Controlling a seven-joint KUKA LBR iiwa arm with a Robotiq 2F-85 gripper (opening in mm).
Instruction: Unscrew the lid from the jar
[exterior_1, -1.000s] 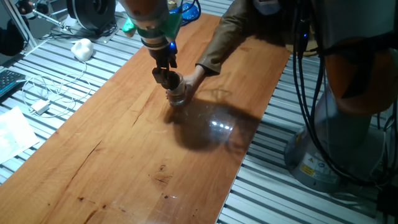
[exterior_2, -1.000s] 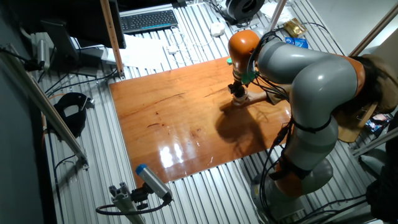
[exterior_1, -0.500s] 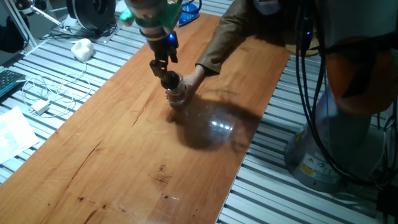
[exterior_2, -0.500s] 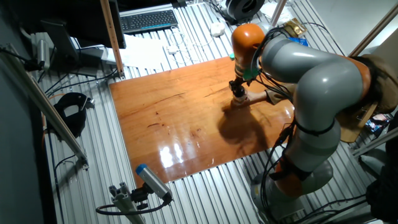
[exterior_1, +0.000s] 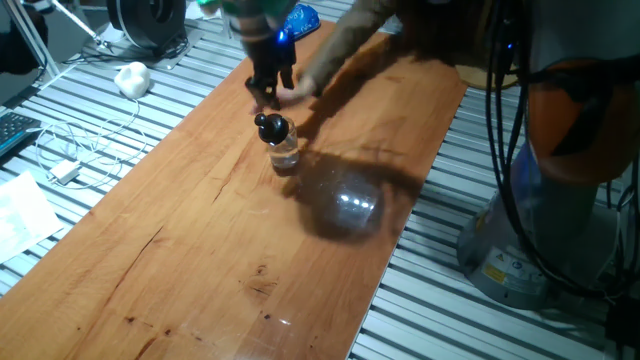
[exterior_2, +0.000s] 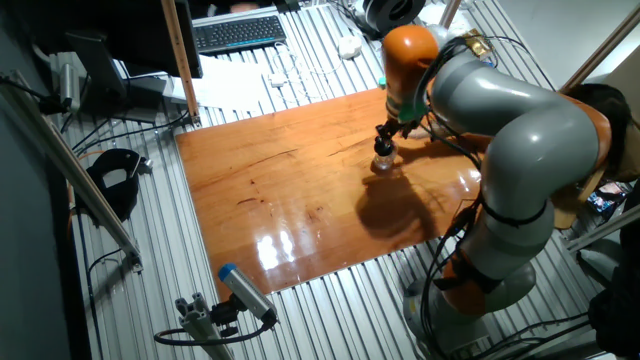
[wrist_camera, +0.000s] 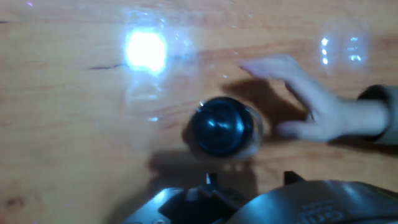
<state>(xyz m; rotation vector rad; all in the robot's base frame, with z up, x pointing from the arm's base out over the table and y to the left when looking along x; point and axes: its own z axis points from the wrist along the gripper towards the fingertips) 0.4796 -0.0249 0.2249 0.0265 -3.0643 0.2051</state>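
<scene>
Standing just below the gripper, apart: lid on jar.

No text, brand or number can be read in any view. A yellow label is seen on the robot's grey base, but its print is too small to be made out.

Robotics laboratory: a varnished wooden table on a ribbed aluminium-profile bench, a black computer keyboard, loose white cables and a grey-and-orange robot arm.
</scene>
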